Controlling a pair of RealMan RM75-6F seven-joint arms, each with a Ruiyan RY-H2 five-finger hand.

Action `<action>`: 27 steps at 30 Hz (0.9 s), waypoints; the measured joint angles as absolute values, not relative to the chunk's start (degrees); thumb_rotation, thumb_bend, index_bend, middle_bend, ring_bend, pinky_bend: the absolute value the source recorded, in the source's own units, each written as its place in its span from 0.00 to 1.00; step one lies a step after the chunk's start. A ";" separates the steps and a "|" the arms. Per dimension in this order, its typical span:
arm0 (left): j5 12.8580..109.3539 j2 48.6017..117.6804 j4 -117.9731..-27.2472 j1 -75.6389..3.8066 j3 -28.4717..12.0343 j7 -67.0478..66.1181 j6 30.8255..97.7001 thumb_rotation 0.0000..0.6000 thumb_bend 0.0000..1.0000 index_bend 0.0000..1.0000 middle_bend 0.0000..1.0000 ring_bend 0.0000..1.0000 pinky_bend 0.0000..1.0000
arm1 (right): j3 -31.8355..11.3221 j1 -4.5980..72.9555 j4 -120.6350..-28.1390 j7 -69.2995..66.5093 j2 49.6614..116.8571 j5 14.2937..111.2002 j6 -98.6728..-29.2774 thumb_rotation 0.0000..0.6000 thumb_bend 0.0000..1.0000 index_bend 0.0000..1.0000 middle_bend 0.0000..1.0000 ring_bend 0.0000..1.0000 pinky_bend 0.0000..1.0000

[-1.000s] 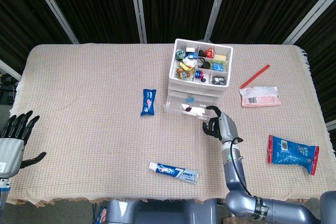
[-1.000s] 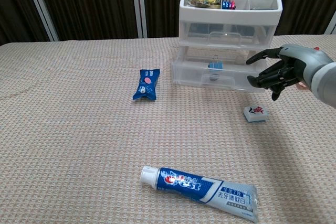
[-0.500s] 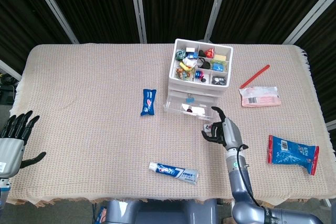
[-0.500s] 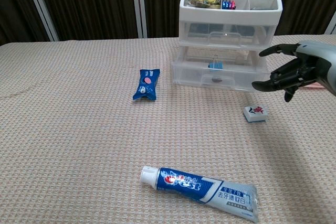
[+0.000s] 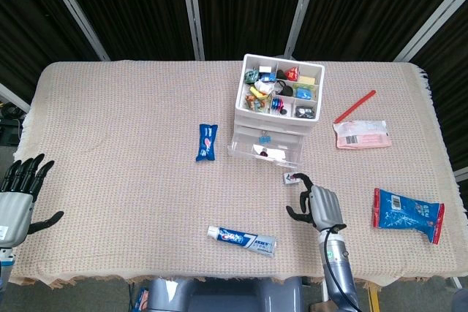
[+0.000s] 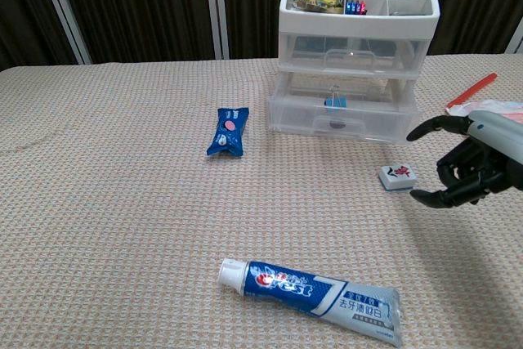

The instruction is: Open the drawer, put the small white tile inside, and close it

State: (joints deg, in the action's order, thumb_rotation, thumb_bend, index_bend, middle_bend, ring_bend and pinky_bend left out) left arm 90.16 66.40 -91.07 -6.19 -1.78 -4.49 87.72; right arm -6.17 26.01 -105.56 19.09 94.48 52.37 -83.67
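Observation:
The white plastic drawer unit [image 5: 276,117] [image 6: 356,49] stands at the table's far middle, its top tray full of small items. Its bottom drawer [image 5: 265,152] [image 6: 341,115] sticks out a little toward me, with a binder clip inside. The small white tile [image 5: 290,177] [image 6: 397,176] lies flat on the cloth just in front of the drawer. My right hand [image 5: 319,206] [image 6: 467,168] hovers just right of the tile and nearer me, fingers curled apart, holding nothing. My left hand [image 5: 19,195] sits at the table's near left edge, fingers spread, empty.
A blue snack packet [image 5: 207,141] [image 6: 228,130] lies left of the drawers. A toothpaste tube [image 5: 242,240] [image 6: 311,290] lies near the front edge. Off to the right are a red stick [image 5: 355,106], a white packet [image 5: 361,134] and a blue packet [image 5: 407,212].
My right hand has drawn back from the front of the bottom drawer toward me and lower, ending beside the tile. The tile, drawer and left hand have not moved.

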 measured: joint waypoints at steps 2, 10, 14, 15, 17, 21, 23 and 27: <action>90.15 66.38 -91.10 -6.16 -1.79 -4.45 87.77 1.00 0.15 0.08 0.00 0.00 0.00 | -5.80 25.65 -104.34 19.57 95.32 52.39 -83.39 1.00 0.17 0.24 0.81 0.81 0.62; 90.08 66.34 -91.14 -6.24 -1.78 -4.28 87.55 1.00 0.15 0.08 0.00 0.00 0.00 | -6.38 25.19 -100.40 20.50 97.45 50.33 -81.16 1.00 0.27 0.24 0.81 0.81 0.62; 89.99 66.31 -91.16 -6.22 -1.80 -4.27 87.52 1.00 0.15 0.08 0.00 0.00 0.00 | -6.93 25.35 -98.42 21.09 98.18 49.40 -79.66 1.00 0.33 0.17 0.81 0.81 0.62; 89.94 66.31 -91.17 -6.23 -1.80 -4.26 87.47 1.00 0.15 0.08 0.00 0.00 0.00 | -7.01 25.42 -98.04 21.33 98.30 49.16 -79.29 1.00 0.34 0.17 0.81 0.81 0.62; 89.88 66.30 -91.22 -6.25 -1.79 -4.24 87.36 1.00 0.15 0.08 0.00 0.00 0.00 | -7.17 25.57 -97.44 21.86 98.51 48.66 -78.56 1.00 0.34 0.16 0.81 0.81 0.62; 89.73 66.26 -91.39 -6.30 -1.76 -4.34 87.10 1.00 0.15 0.08 0.00 0.00 0.00 | -7.36 25.81 -96.62 22.87 98.73 47.60 -77.25 1.00 0.35 0.15 0.81 0.81 0.62; 89.69 66.25 -91.41 -6.29 -1.76 -4.37 87.09 1.00 0.15 0.08 0.00 0.00 0.00 | -7.68 25.89 -96.24 23.56 98.85 46.48 -76.36 1.00 0.35 0.15 0.81 0.81 0.62; 89.60 66.21 -91.51 -6.31 -1.77 -4.42 86.98 1.00 0.15 0.08 0.00 0.00 0.00 | -8.26 25.94 -95.67 24.64 99.22 45.36 -75.32 1.00 0.35 0.11 0.81 0.81 0.62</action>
State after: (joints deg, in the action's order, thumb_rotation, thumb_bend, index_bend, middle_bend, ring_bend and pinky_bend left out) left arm 89.60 66.21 -91.51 -6.31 -1.77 -4.42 86.98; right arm -8.26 25.94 -95.67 24.64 99.22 45.36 -75.32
